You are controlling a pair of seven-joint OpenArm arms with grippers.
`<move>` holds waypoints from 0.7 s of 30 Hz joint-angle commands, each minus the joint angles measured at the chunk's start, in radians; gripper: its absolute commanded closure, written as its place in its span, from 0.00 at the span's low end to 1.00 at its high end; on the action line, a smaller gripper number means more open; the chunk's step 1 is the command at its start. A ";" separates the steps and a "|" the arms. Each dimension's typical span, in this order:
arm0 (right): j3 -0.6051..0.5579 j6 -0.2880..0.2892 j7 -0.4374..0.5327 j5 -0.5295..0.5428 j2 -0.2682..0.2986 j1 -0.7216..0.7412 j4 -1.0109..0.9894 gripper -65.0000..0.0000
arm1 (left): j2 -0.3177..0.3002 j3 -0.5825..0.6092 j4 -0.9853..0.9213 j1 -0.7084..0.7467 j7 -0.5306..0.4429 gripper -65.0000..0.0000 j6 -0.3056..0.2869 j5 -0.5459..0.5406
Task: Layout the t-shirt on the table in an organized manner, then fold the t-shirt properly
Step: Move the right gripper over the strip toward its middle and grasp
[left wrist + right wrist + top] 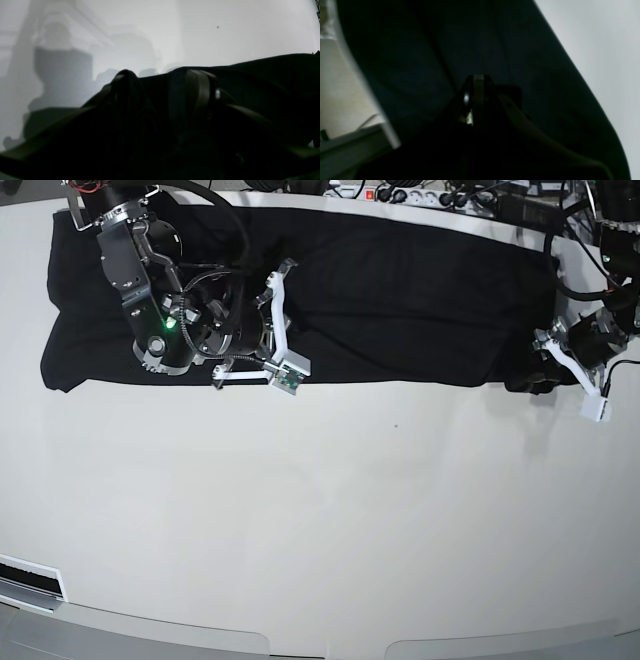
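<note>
White table lying bare up front, black t-shirt stretching in a long band along its far side.

The right gripper is moving at the shirt's near edge with its fingers clenched together, apparently pinching the hem; the wrist view is too dark to confirm cloth between them. The left gripper is sitting at the shirt's other end, fingers partly open with dark cloth around them; whether they are gripping is not clear. Doing this well probably means securing both ends first, then drawing the near edge toward the bare table evenly, keeping the cloth taut and unbunched.
</note>
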 commanded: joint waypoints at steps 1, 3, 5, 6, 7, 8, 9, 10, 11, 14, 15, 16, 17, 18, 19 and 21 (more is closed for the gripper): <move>0.003 0.005 0.001 0.040 -0.001 0.013 0.040 1.00 | -0.019 -0.006 0.016 -0.011 -0.029 0.50 -0.011 -0.024; 0.003 0.005 -0.037 0.081 -0.001 0.010 0.080 1.00 | -0.019 -0.006 0.016 -0.011 -0.034 0.50 -0.011 -0.024; 0.003 0.005 -0.057 0.114 -0.001 0.002 0.118 1.00 | -0.019 -0.006 0.016 -0.011 -0.040 0.50 -0.011 -0.024; 0.002 0.005 -0.058 0.120 -0.001 -0.006 0.136 1.00 | -0.019 -0.006 0.016 -0.012 -0.043 0.50 -0.011 -0.024; 0.001 0.005 -0.058 0.124 -0.001 -0.016 0.153 1.00 | -0.019 -0.006 0.016 -0.011 -0.043 0.50 -0.011 -0.024; -0.003 0.005 -0.059 0.124 -0.001 -0.025 0.167 1.00 | -0.019 -0.006 0.016 -0.012 -0.043 0.50 -0.011 -0.024; -0.010 0.005 -0.062 0.123 -0.001 -0.034 0.176 1.00 | -0.019 -0.006 0.016 -0.012 -0.044 0.50 -0.011 -0.024; -0.021 0.005 -0.062 0.122 -0.001 -0.042 0.179 1.00 | -0.019 -0.006 0.016 -0.012 -0.043 0.50 -0.011 -0.024; -0.034 0.005 -0.061 0.112 -0.001 -0.047 0.179 1.00 | -0.019 -0.006 0.016 -0.012 -0.043 0.50 -0.011 -0.024; -0.070 0.005 -0.045 0.037 -0.001 -0.052 0.178 1.00 | -0.018 -0.006 0.016 -0.011 -0.043 0.50 -0.012 -0.024; -0.074 0.005 -0.025 0.011 -0.001 -0.052 0.178 0.94 | -0.018 -0.006 0.016 -0.011 -0.043 0.50 -0.012 -0.024; -0.074 0.005 0.006 -0.013 -0.001 -0.052 0.178 0.84 | -0.017 -0.006 0.016 -0.012 -0.043 0.50 -0.011 -0.024; -0.074 0.005 0.047 -0.046 -0.001 -0.052 0.178 0.72 | -0.016 -0.006 0.016 -0.011 -0.043 0.50 -0.011 -0.024; -0.074 -0.007 0.088 -0.082 -0.001 -0.052 0.178 0.59 | -0.016 -0.006 0.016 -0.011 -0.043 0.50 -0.011 -0.024; -0.074 -0.043 0.128 -0.122 -0.001 -0.052 0.178 0.48 | -0.016 -0.006 0.016 -0.011 -0.043 0.50 -0.011 -0.024; -0.074 -0.100 0.192 -0.207 -0.002 -0.052 0.176 0.40 | -0.016 -0.006 0.016 -0.011 -0.043 0.50 -0.011 -0.024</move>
